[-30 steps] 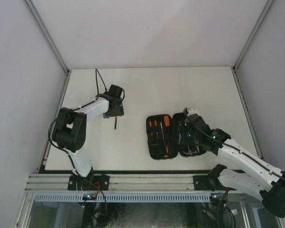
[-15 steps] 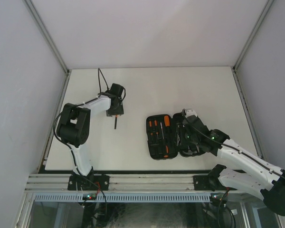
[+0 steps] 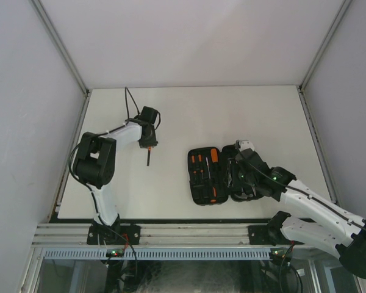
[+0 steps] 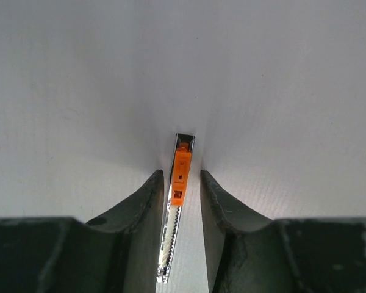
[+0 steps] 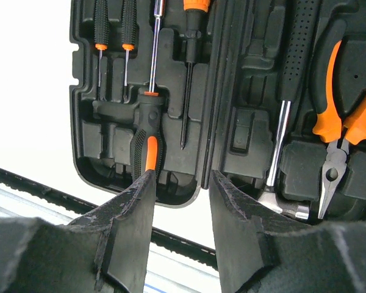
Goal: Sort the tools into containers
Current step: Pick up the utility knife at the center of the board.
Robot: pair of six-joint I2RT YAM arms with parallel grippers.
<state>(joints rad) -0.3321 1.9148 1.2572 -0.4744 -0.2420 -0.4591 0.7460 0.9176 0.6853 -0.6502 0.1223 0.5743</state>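
The left gripper [image 4: 182, 177] straddles the tool [image 4: 181, 170], jaws just apart for grasping; the right gripper [image 5: 183, 177] hangs open over the case [image 5: 244, 134].

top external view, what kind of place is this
Probably a lab robot cell: a white table walled by plain panels, left arm and right arm bolted to a metal rail, one tool case laid open.

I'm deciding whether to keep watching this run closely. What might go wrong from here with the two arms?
The thin metal tool sits narrowly between the fingers of the left end effector; an uneven close may tip it or let it slip. The right end effector hangs close over the open tool case, beside a seated screwdriver; moving could dislodge it or shift the case.
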